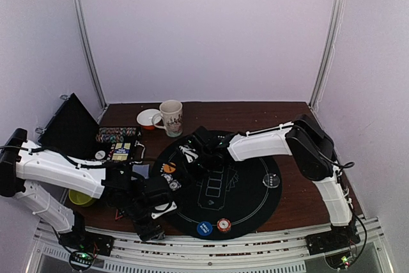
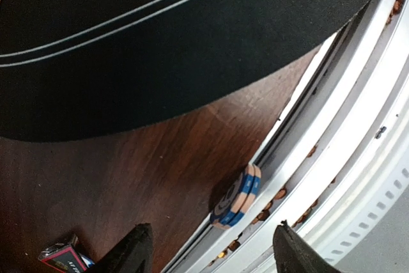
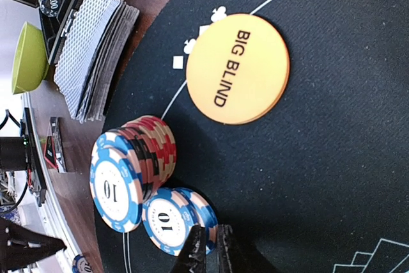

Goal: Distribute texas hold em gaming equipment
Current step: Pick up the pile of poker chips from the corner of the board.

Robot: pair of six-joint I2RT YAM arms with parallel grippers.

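Observation:
In the right wrist view two blue-and-white "10" chips (image 3: 167, 218) lie overlapped on the black mat (image 3: 332, 158). My right gripper (image 3: 209, 254) is shut on the rim of the nearer one. Beside them stands a stack of red, black and blue chips (image 3: 137, 164), with the orange BIG BLIND disc (image 3: 238, 68) and a fanned deck of grey-backed cards (image 3: 92, 49) beyond. My left gripper (image 2: 211, 254) is open at the table's near edge. A pair of blue-striped chips (image 2: 238, 197) leans against the metal rail just ahead of its fingers, untouched.
The open black chip case (image 1: 118, 135) sits at the left, a mug (image 1: 171, 117) and a small bowl (image 1: 149, 118) behind the mat. A green bowl (image 1: 80, 197) lies under the left arm. A blue disc (image 1: 204, 227), an orange chip (image 1: 223, 224) and a clear disc (image 1: 271, 180) rest on the mat.

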